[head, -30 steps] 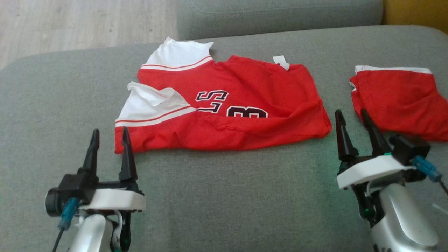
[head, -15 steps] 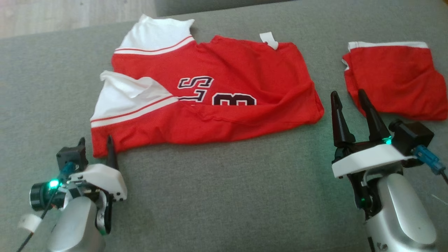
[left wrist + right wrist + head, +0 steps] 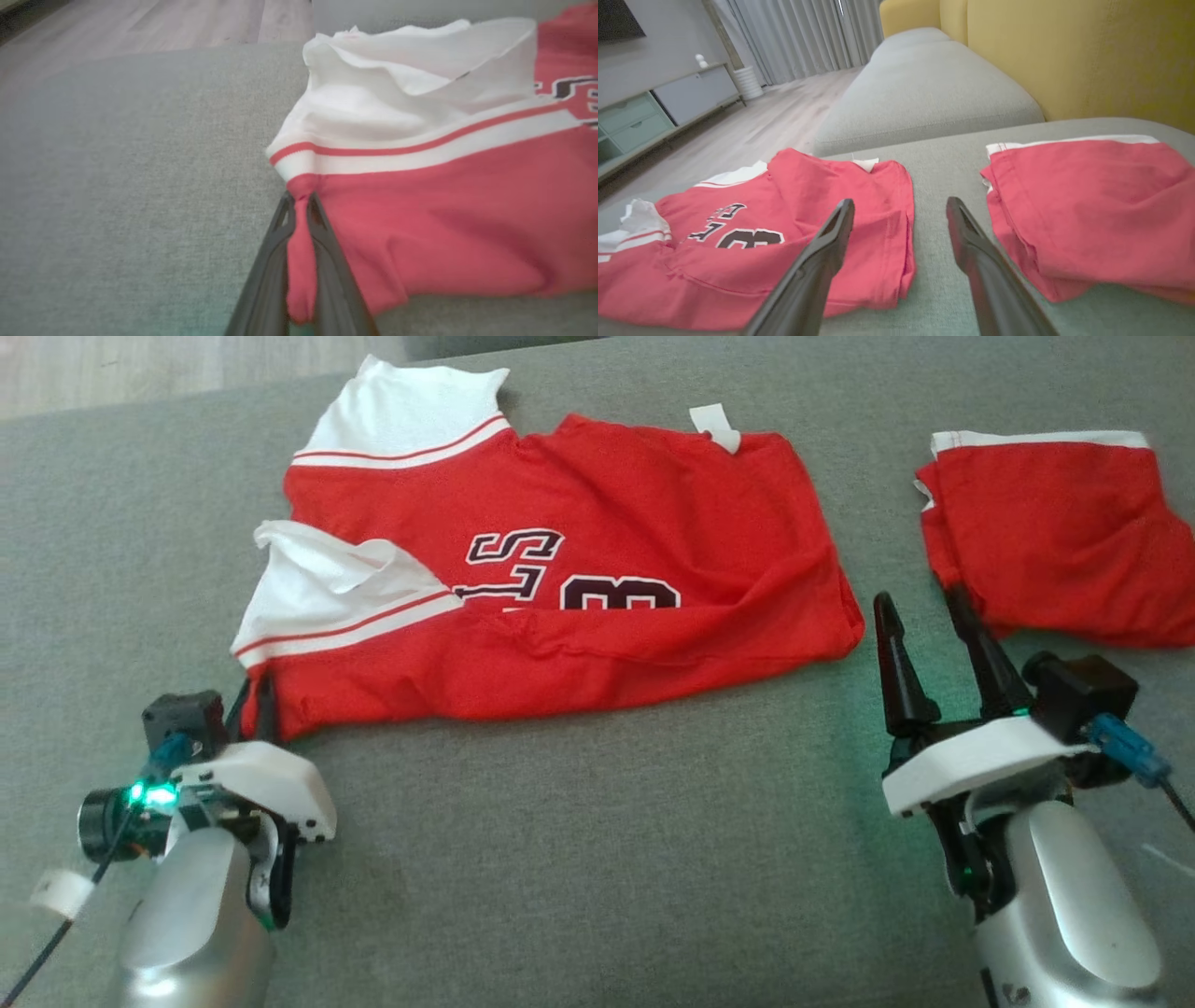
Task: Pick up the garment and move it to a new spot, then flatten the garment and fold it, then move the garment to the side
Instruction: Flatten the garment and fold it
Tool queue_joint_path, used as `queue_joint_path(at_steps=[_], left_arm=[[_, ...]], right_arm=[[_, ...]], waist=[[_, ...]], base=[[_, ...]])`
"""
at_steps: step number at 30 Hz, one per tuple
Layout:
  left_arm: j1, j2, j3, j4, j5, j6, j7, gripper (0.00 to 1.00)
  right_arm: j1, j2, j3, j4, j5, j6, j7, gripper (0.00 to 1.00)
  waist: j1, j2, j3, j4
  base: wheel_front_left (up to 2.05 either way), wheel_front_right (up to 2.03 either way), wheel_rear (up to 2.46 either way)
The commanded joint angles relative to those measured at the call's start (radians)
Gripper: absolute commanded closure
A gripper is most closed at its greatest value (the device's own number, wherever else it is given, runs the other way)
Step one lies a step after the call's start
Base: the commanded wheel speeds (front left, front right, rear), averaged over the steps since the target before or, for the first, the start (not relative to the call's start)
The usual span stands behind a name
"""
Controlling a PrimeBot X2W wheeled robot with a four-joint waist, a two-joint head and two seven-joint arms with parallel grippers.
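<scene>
Now our left claw (image 3: 301,199) pinches the near corner of the red-and-white cloth jersey (image 3: 560,607) lying rumpled on the grey fabric sofa cushion (image 3: 607,859); our right claw (image 3: 918,599), gaping and empty, should take the opposite hem corner before we lift evenly.

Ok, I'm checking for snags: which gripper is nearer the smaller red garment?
Right. The right gripper, open, is beside the smaller red garment's near-left edge; the left gripper is shut on the jersey's left corner.
</scene>
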Motion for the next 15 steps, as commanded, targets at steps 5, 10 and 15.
queue_joint_path(at_steps=[5,10,15], left_arm=[[-0.015,0.013,0.034,-0.093,-0.018,-0.007,-0.126,1.00],[0.001,0.003,0.031,-0.166,-0.014,0.003,-0.181,1.00],[0.021,-0.006,0.011,-0.205,-0.008,0.006,-0.177,1.00]], right_arm=[[-0.029,0.015,-0.025,0.031,-0.051,-0.001,0.076,0.00],[-0.052,0.017,-0.048,0.100,-0.044,-0.001,0.152,0.00],[-0.080,0.017,-0.041,0.184,0.005,-0.001,0.212,0.00]], waist=[[-0.0001,0.0000,-0.019,0.033],[-0.0001,0.0000,-0.031,0.063],[-0.0001,0.0000,-0.037,0.091]], base=[[0.00,0.00,0.00],[0.00,0.00,0.00],[0.00,0.00,0.00]])
